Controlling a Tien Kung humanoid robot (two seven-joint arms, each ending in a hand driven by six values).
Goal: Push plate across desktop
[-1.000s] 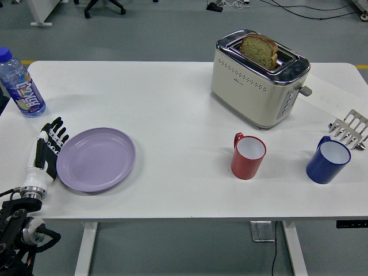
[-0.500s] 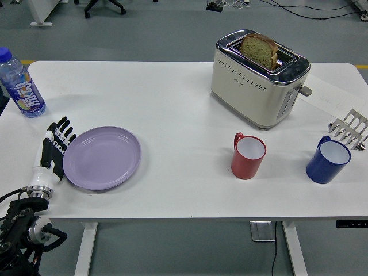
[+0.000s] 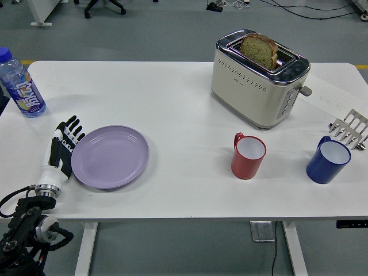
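Observation:
A lilac plate (image 3: 110,156) lies flat on the white table (image 3: 172,109), left of centre. My left hand (image 3: 63,148) stands on edge against the plate's left rim, its black and white fingers straight and slightly spread, holding nothing. The black forearm runs down to the lower left corner. No right arm shows in the head view.
A water bottle (image 3: 20,84) stands at the far left back. A cream toaster (image 3: 259,77) with a bread slice sits at the back right. A red mug (image 3: 248,155) and a blue mug (image 3: 328,161) stand right of the plate, and a metal rack (image 3: 349,129) at the right edge.
My left hand has slid rightward across the table, and the plate has moved to the right with it, closer to the red mug.

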